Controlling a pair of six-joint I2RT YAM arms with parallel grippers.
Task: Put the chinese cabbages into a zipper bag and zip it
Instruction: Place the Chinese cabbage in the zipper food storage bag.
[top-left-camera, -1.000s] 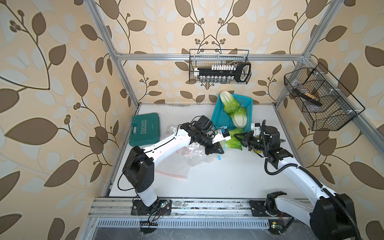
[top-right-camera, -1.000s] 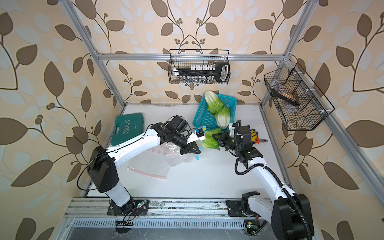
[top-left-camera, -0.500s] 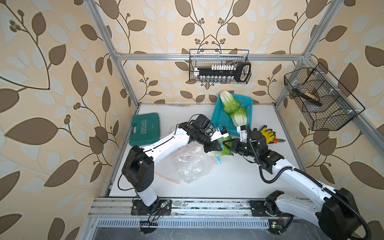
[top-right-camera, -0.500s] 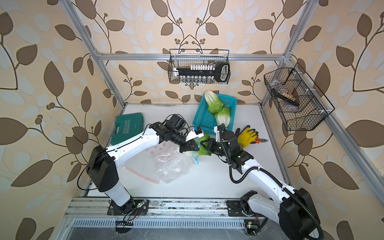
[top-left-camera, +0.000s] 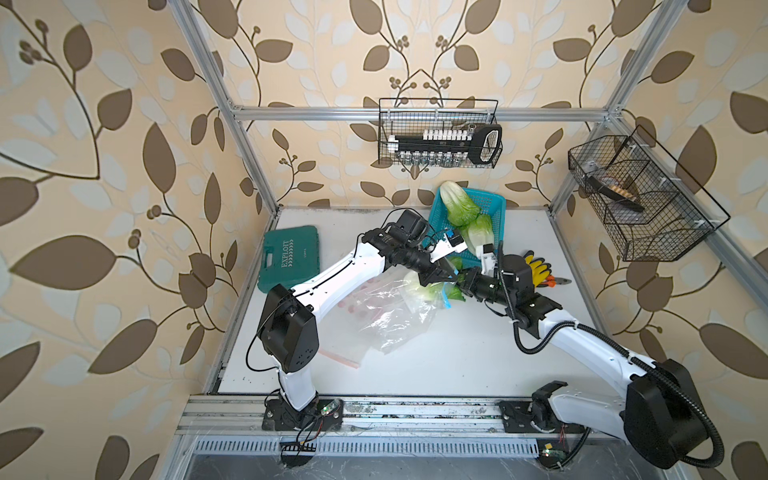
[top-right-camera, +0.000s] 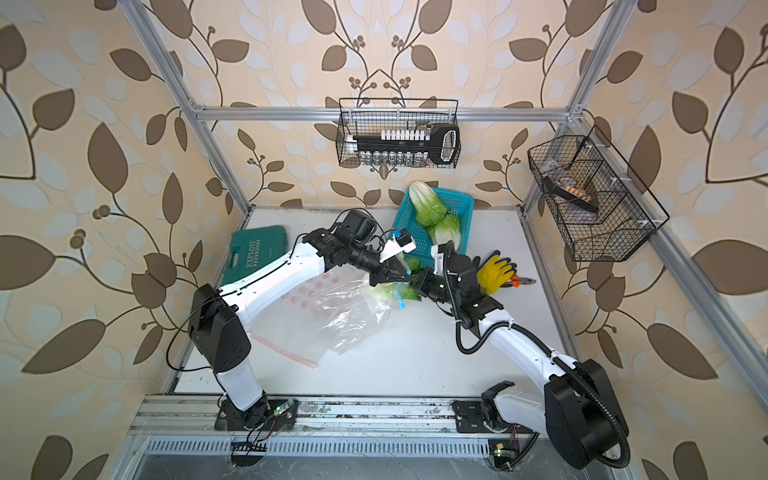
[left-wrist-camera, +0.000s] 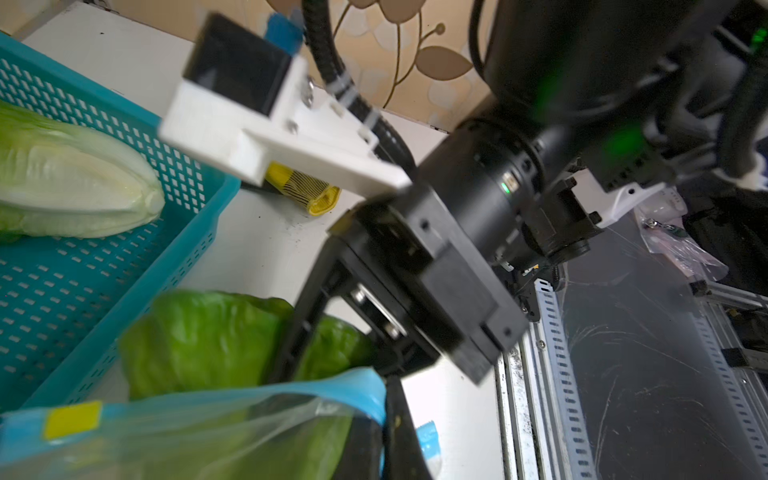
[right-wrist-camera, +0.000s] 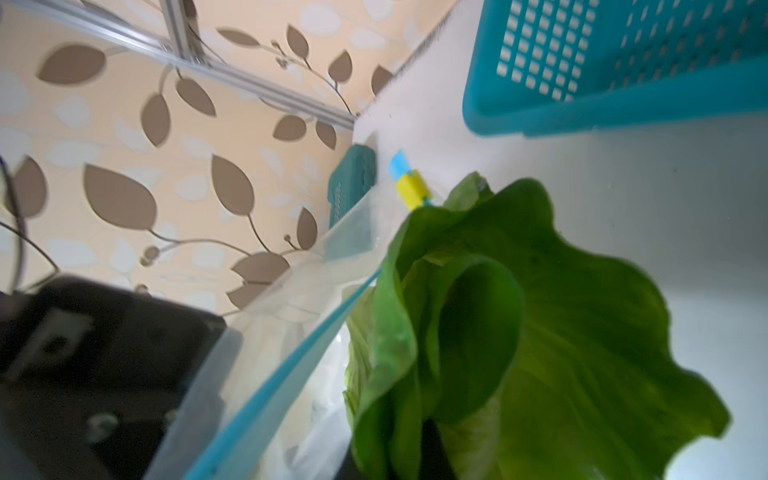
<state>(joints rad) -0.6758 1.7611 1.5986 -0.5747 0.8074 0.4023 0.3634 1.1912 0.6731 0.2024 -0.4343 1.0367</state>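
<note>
A clear zipper bag (top-left-camera: 390, 316) (top-right-camera: 349, 316) with a blue rim (left-wrist-camera: 291, 390) hangs open over the table's middle. My left gripper (top-left-camera: 446, 276) (left-wrist-camera: 382, 436) is shut on that rim. A yellow slider (right-wrist-camera: 411, 189) sits at the rim's far end. My right gripper (top-left-camera: 463, 286) (top-right-camera: 417, 286) is shut on the green leaf end of one chinese cabbage (right-wrist-camera: 519, 311) (left-wrist-camera: 199, 340). Its white stalk end (top-left-camera: 422, 291) lies inside the bag's mouth. Two more chinese cabbages (top-left-camera: 459, 203) (top-left-camera: 480, 235) lie in the blue basket (top-left-camera: 496, 208) (top-right-camera: 463, 205).
A green tool case (top-left-camera: 291, 257) lies at the back left. Yellow gloves (top-left-camera: 536, 270) and pliers (top-left-camera: 559, 281) lie behind my right wrist. A flat bag with a red strip (top-left-camera: 340, 357) lies front left. Wire baskets (top-left-camera: 440, 137) (top-left-camera: 640, 199) hang on the walls.
My right gripper carried the cabbage left from beside the basket and pushed its stalk end into the bag's mouth. My left gripper kept hold of the rim; the bag now hangs open.
</note>
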